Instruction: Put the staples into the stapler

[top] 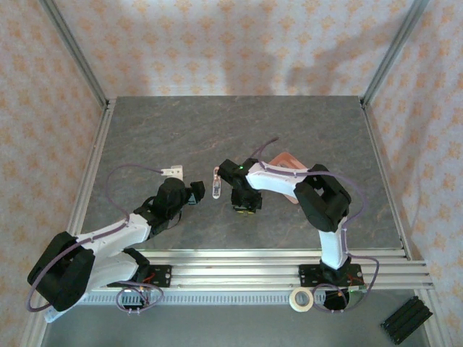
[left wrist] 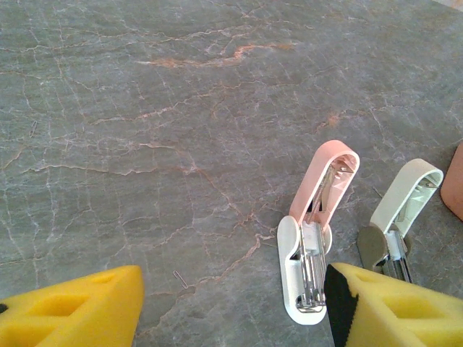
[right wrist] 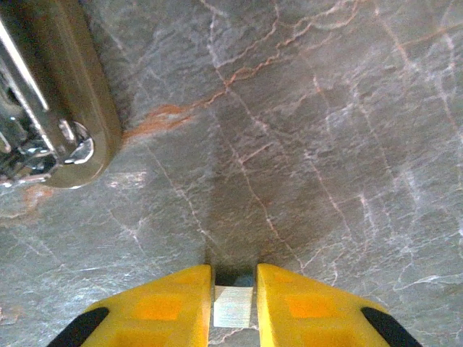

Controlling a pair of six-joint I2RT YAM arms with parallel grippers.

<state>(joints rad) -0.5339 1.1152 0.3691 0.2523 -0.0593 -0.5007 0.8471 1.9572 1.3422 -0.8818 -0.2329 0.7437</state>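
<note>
Right hand (right wrist: 233, 278) pinches a strip of the staples (right wrist: 233, 309) low over the surface (right wrist: 325, 144), near the stapler (left wrist: 311, 246), which lies flipped open. Left hand (left wrist: 233, 289) gapes wide. Loading looks not yet done.

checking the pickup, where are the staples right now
In the right wrist view, the staples sit pinched between the yellow fingers of the right hand at bottom centre, with a stapler at upper left.

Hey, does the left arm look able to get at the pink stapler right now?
Probably yes. The left gripper is open, and the pink stapler lies opened on the table right in front of it, with nothing between them.
</note>
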